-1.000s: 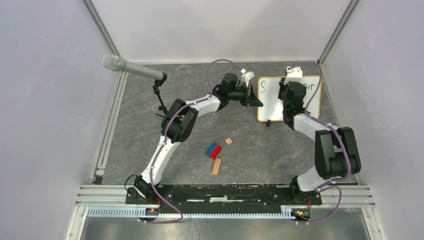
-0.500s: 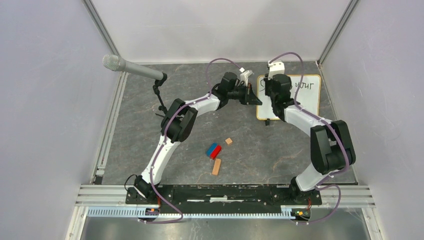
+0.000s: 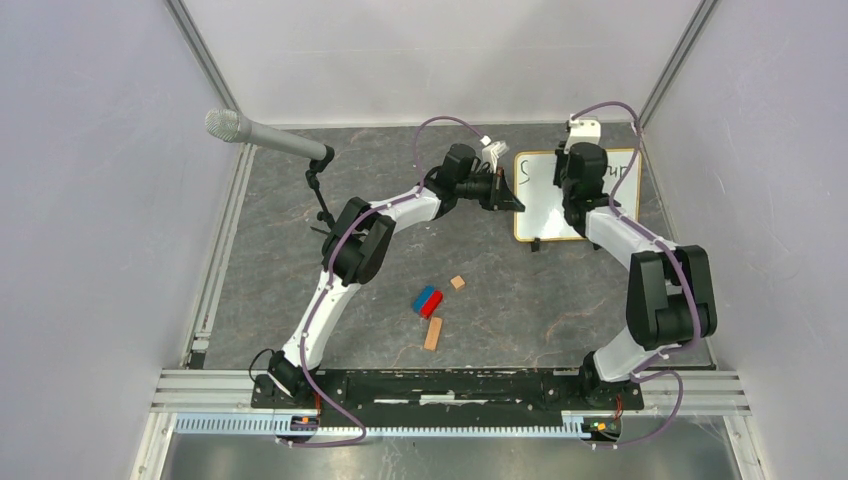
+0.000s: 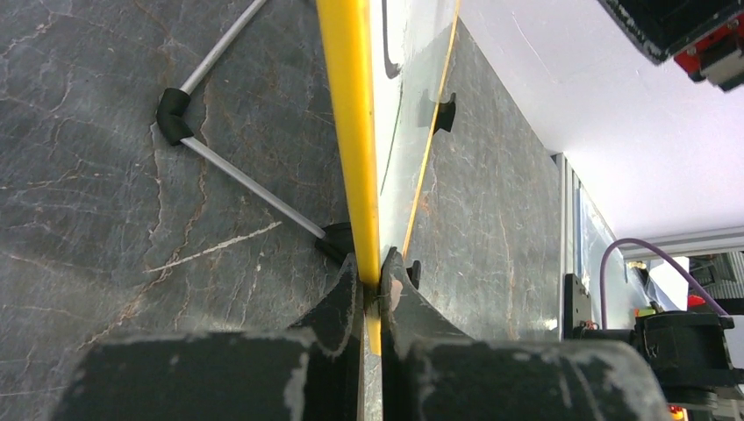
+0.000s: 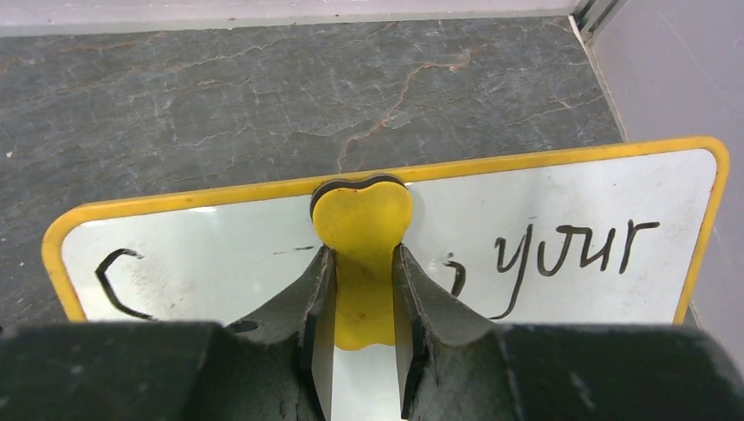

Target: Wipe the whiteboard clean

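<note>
Brace whiteboard (image 5: 561,184) via left gripper (image 4: 371,276) clamped on edge; sweep eraser (image 5: 362,215) pinched in right gripper (image 5: 362,256) flat over lettering (image 5: 575,247)

Whiteboard (image 3: 535,215) fills right rear, microphone (image 3: 262,138) left rear, small blocks (image 3: 428,300) the middle.

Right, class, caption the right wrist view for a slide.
Right hand grips a yellow eraser on the whiteboard, writing partly wiped.

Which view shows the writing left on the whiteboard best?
Right wrist: the whiteboard faces the camera, "your" and a curved stroke legible. Top external shows it small, partly under the right arm. Left wrist sees it nearly edge-on.
</note>
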